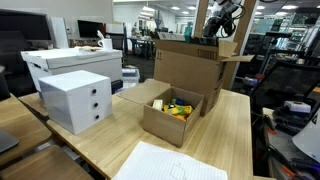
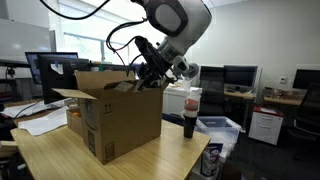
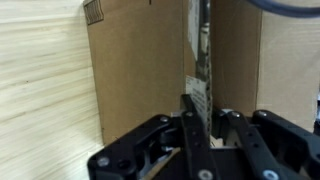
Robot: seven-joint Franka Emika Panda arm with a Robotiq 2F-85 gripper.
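In the wrist view my gripper (image 3: 203, 108) is shut on a flap of a large open cardboard box, seen edge-on and standing straight up between the fingers. Behind it lie the brown walls and other flaps of that box (image 3: 135, 70). Both exterior views place the gripper (image 1: 214, 27) (image 2: 150, 72) right over that box's (image 1: 186, 66) (image 2: 122, 118) open top.
A small open carton (image 1: 160, 122) with yellow items sits in front of the big box. A white drawer unit (image 1: 76, 101), a white bin (image 1: 70, 62) and a paper sheet (image 1: 170, 165) share the wooden table. A dark drink bottle (image 2: 190, 110) stands beside the box.
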